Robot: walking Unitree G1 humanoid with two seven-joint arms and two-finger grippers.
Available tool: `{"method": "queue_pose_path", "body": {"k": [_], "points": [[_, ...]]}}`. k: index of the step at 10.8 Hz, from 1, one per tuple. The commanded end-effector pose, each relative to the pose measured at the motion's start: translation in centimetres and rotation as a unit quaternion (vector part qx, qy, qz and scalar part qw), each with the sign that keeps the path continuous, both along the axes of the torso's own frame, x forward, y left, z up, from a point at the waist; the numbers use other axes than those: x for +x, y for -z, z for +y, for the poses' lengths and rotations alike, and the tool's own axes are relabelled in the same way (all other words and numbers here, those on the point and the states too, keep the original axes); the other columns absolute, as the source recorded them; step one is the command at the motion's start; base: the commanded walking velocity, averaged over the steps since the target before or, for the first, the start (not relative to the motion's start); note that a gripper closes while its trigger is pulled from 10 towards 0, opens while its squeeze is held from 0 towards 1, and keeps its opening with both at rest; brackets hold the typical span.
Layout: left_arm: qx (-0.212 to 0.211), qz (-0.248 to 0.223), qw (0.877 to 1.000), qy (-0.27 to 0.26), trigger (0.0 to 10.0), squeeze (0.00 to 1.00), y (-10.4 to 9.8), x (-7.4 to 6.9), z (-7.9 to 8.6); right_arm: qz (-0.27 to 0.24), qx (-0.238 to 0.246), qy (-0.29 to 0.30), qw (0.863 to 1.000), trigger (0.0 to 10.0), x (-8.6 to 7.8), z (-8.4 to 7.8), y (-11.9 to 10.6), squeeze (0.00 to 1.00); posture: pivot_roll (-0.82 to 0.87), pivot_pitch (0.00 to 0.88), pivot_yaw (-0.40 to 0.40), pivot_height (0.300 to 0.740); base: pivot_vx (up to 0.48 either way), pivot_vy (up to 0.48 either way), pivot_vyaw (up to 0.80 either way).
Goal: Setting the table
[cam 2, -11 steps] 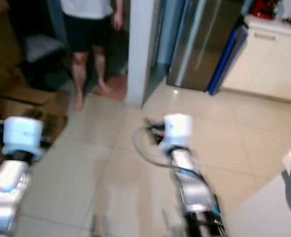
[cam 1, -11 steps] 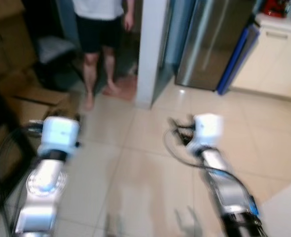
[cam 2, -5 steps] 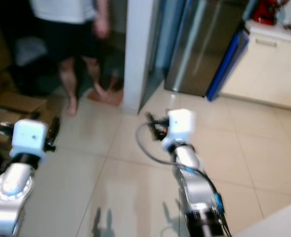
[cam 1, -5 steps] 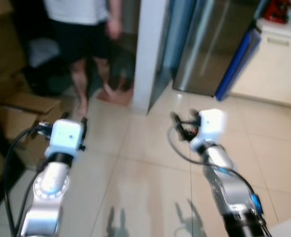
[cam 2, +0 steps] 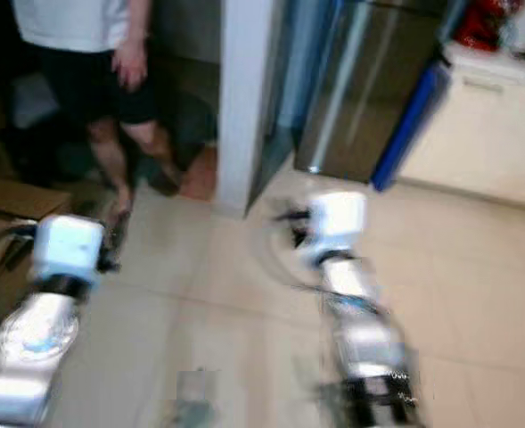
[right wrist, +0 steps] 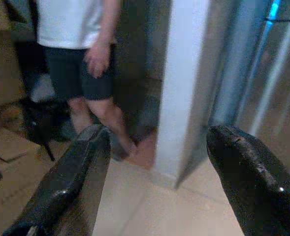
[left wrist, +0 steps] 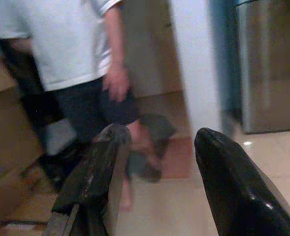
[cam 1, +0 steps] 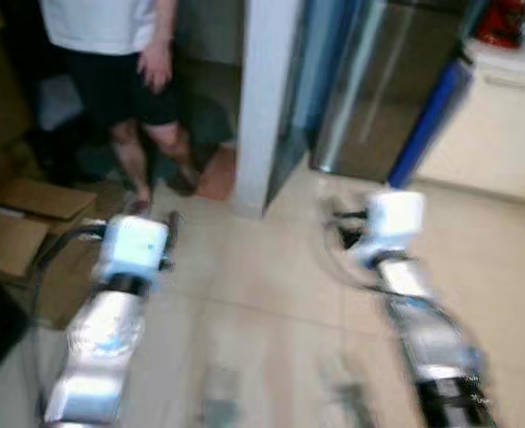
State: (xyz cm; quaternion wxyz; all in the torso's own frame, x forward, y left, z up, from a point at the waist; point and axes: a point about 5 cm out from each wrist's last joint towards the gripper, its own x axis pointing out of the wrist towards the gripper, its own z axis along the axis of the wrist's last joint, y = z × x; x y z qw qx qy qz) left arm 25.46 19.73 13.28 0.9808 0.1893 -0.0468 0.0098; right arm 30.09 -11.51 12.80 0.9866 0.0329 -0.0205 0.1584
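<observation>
Both silver arms reach forward over the glossy beige tiled floor (cam 1: 271,294), blurred. The left tool (left wrist: 154,172) has its two black fingers spread wide apart, gripping nothing; the right tool (right wrist: 154,172) is likewise wide open and empty. Ahead stand a white square pillar (cam 1: 264,98), a brushed steel refrigerator (cam 1: 378,89), and a barefoot person in white shirt and dark shorts (cam 1: 110,62) beside brown cardboard boxes (cam 1: 21,223).

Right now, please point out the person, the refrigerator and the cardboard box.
person (cam 1: 97,22): left eye view, on the white shirt.
refrigerator (cam 1: 382,85): left eye view, on the steel door.
cardboard box (cam 1: 12,236): left eye view, on the open flap by the floor.
</observation>
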Motion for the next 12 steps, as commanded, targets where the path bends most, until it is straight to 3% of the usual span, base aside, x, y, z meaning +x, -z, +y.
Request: {"method": "queue_pose_path", "body": {"k": [1,3,7,10,12], "points": [[-0.006,-0.005,1.000,0.007,10.0,0.00,-0.1,-0.1,-0.7,0.004,-0.008,0.026,1.000,10.0,-0.1,-1.9,0.2,0.00,0.04,0.000,-0.098,0.740,0.412,0.000,0.00],[-0.006,0.000,1.000,0.003,10.0,0.00,0.2,-0.4,-0.7,0.025,0.002,0.016,1.000,10.0,0.0,-1.7,0.7,0.00,0.04,0.000,-0.105,0.740,0.407,0.000,0.00],[-0.001,-0.025,1.000,0.003,10.0,0.00,-1.3,0.8,-0.4,0.016,0.010,0.020,1.000,10.0,0.4,-1.6,0.1,0.00,0.06,0.000,-0.108,0.740,0.409,0.000,-0.73],[0.007,-0.020,1.000,0.007,10.0,0.00,-1.1,0.9,0.2,0.006,0.014,0.027,1.000,10.0,0.5,-1.2,-0.1,0.00,0.06,0.000,-0.069,0.740,0.410,0.000,-0.80],[0.008,-0.021,1.000,0.012,10.0,0.00,-1.4,1.4,0.0,0.006,0.013,0.027,1.000,10.0,0.7,-1.3,-0.1,0.00,0.06,0.000,-0.066,0.740,0.409,0.000,0.00]]}}
